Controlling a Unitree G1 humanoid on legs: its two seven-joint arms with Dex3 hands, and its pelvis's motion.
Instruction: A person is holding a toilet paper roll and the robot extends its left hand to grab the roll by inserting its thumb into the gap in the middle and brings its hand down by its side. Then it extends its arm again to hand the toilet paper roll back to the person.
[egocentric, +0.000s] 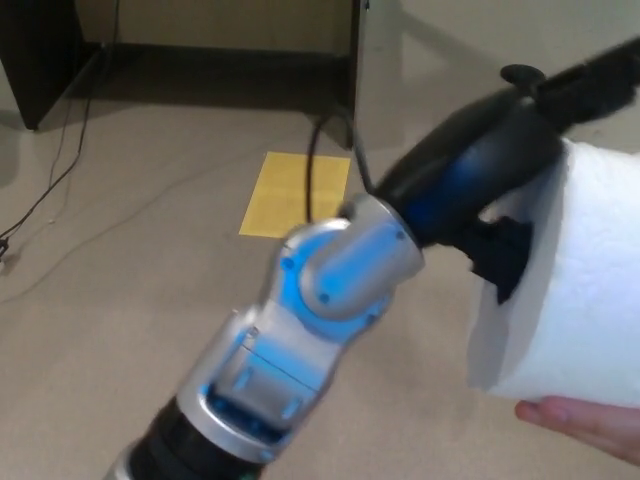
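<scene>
In the head view my left arm reaches from the lower left up to the right. Its black left hand (500, 170) is shut on a large white toilet paper roll (570, 290) at the right edge. The thumb (500, 255) goes into the roll's middle hole and the fingers (590, 85) lie over the roll's top. A person's hand (585, 420) touches the roll from below at the bottom right. My right hand does not show.
The floor is beige carpet with a yellow sheet (295, 195) lying flat on it. Dark furniture (40, 60) stands at the top left and a panel (355, 50) at top centre. Thin cables (60, 170) trail across the floor at the left.
</scene>
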